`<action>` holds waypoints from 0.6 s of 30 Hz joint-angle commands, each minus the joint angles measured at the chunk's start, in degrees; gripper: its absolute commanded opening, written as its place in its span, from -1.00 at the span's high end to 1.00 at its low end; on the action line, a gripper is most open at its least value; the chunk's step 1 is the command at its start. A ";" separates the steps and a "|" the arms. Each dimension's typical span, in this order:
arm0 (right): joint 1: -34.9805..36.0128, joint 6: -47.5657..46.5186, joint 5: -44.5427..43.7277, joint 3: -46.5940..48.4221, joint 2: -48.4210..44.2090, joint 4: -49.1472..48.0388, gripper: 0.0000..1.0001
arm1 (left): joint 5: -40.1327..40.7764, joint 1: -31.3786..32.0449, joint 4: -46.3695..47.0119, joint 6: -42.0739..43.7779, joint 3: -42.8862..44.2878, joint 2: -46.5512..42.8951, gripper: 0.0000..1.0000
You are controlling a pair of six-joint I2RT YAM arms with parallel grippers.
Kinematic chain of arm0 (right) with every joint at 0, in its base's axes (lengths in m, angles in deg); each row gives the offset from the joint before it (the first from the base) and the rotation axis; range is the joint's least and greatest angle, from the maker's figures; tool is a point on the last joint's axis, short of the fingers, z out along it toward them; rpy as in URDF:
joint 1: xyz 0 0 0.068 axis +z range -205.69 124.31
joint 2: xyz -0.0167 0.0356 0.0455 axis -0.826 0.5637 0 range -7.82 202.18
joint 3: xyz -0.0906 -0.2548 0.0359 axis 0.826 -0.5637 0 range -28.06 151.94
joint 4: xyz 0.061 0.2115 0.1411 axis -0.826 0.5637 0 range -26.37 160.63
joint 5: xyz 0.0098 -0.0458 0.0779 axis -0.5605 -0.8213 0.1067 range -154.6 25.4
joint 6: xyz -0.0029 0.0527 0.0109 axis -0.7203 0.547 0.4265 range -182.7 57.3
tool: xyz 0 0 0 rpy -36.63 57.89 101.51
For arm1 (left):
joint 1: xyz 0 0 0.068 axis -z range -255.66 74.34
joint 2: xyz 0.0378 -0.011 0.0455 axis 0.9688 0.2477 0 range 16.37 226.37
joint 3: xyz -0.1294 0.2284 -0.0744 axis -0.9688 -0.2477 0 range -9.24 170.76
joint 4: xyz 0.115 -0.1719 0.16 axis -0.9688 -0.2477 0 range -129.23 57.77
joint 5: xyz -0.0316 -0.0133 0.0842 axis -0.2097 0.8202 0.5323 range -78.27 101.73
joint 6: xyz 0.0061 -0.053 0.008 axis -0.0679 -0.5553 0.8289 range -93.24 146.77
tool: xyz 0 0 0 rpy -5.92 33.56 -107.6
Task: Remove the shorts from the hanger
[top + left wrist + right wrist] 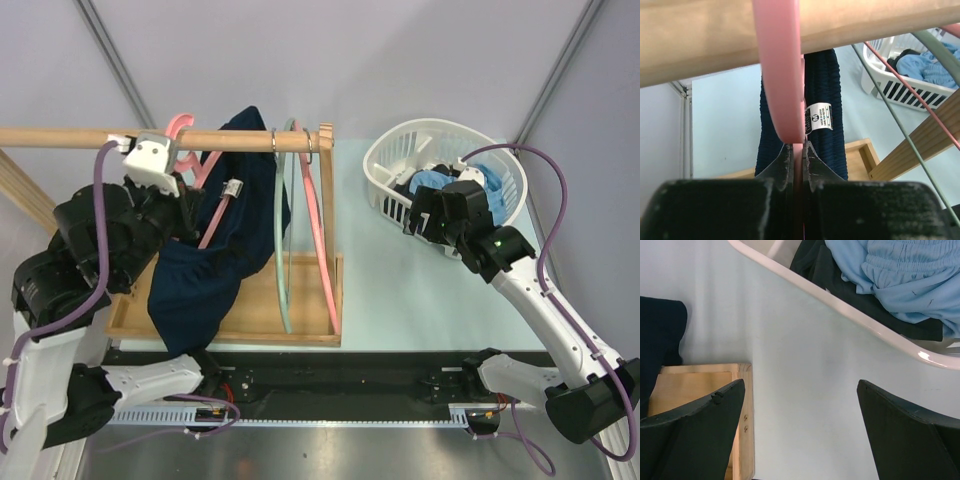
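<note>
Dark navy shorts [215, 250] hang on a pink hanger [178, 128] hooked over the wooden rod [60, 137]. My left gripper [192, 200] is shut on the pink hanger [782, 75] just below its hook. The shorts' waistband with a white label [825, 125] hangs right behind my left gripper [798, 150]. My right gripper [420, 215] is open and empty, beside the near rim of the white basket [400, 150]. In the right wrist view the right gripper [801, 385] is over bare table. Light blue shorts [900, 275] and a dark pair [815, 265] lie in the basket [840, 305].
A bare green hanger [282, 240] and a bare pink hanger [318, 230] hang from the rod's right end. The wooden rack's tray base [300, 335] sits below them. The rack's upright [920, 145] slants at the right of the left wrist view.
</note>
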 commanded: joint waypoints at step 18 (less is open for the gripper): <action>1.31 0.90 -0.28 0.09 1.46 -1.81 -0.99 | -1.90 -0.27 16.26 -10.90 -23.75 -31.35 0.99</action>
